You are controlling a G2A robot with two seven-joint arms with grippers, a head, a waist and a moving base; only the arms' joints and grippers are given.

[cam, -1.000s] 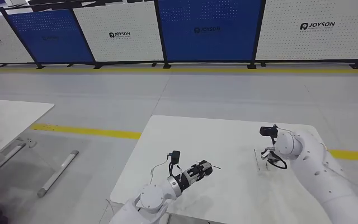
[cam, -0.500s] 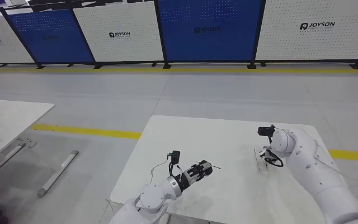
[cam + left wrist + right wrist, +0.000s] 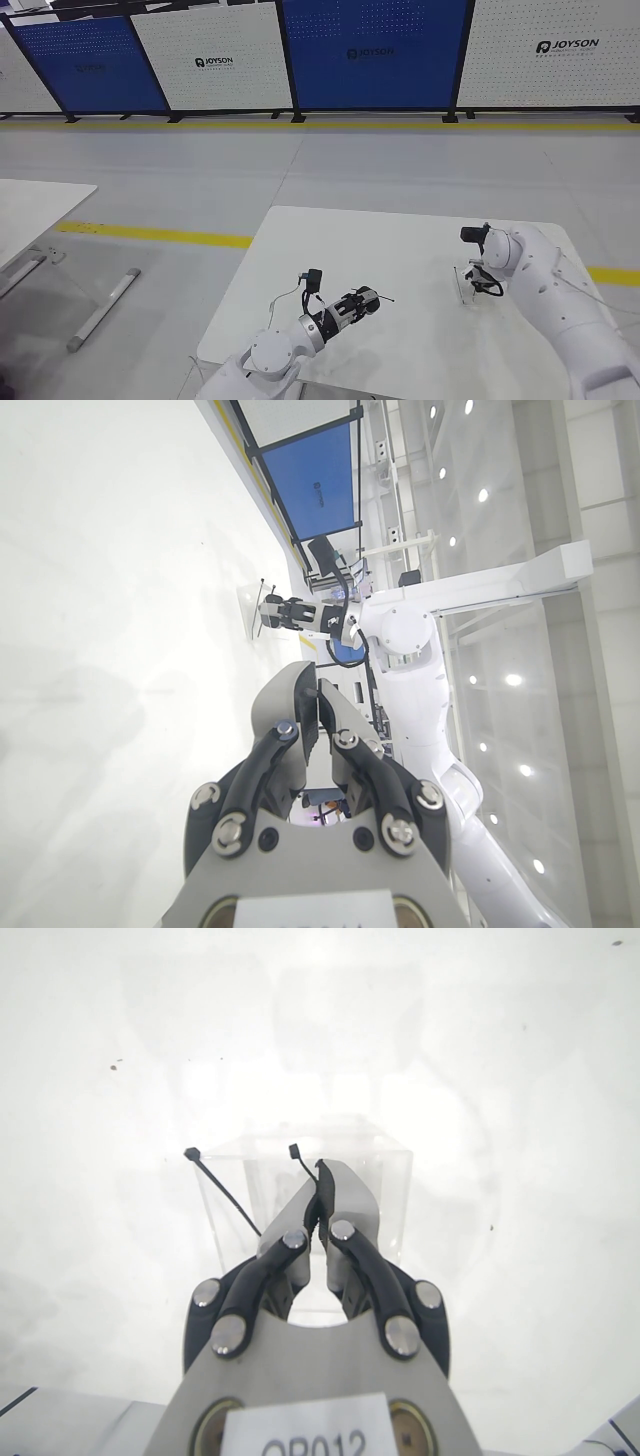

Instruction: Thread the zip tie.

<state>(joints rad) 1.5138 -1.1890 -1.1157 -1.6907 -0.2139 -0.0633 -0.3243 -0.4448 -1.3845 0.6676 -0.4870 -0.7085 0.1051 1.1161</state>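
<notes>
Change: your right arm edged a little closer in over the clear holder [image 3: 459, 286], while your left arm kept its place.
Right gripper: your right gripper [image 3: 319, 1178] hung right above the clear holder, its fingers pinched on a black zip tie [image 3: 300, 1159].
Zip tie: its shaft ran between the pads, and its small square head stuck out past the fingertips, over the holder's open top.
Second zip tie: a second zip tie [image 3: 225, 1193] leaned inside the clear holder, its head up at the holder's corner, apart from the one you held.
Left gripper: your left gripper [image 3: 315, 682] sat well apart from the clear holder, its fingers pressed together, with a thin black strand [image 3: 385, 297] poking out from the tips.
Holder: it stood on the white surface [image 3: 450, 1053], beneath your right gripper.
</notes>
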